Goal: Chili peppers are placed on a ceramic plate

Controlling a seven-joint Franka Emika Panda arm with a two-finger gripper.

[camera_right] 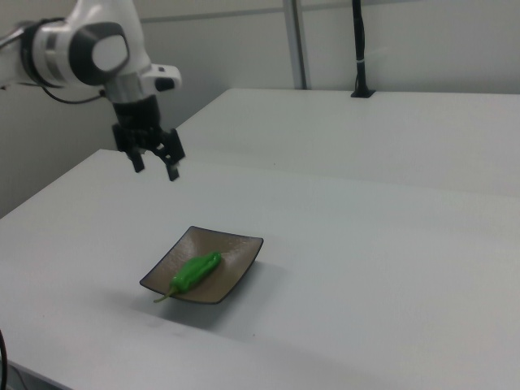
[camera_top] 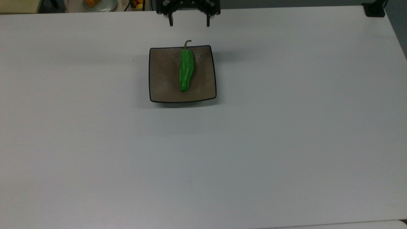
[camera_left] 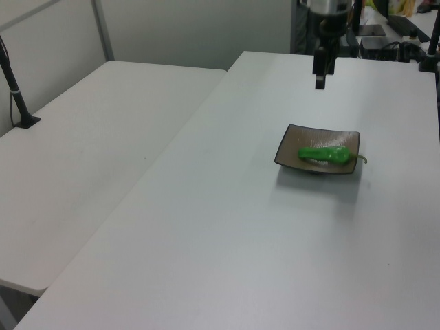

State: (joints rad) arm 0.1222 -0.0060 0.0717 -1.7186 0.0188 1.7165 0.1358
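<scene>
Green pepper (camera_top: 186, 70), taupe plate (camera_top: 163, 76)

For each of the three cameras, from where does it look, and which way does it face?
Top view: sits overhead, looks down on the table; the gripper with open jaws shows at its top edge.
Left view: beside the table, raised, looks across it; the gripper hangs at top.
Right view: opposite side, raised; arm and gripper show.
All share the chili pepper lying on the ceramic plate.

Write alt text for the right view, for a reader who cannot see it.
A green chili pepper lies on a square brown ceramic plate on a white table. Above and behind the plate, the robot arm's open pincer hangs empty in the air.
</scene>
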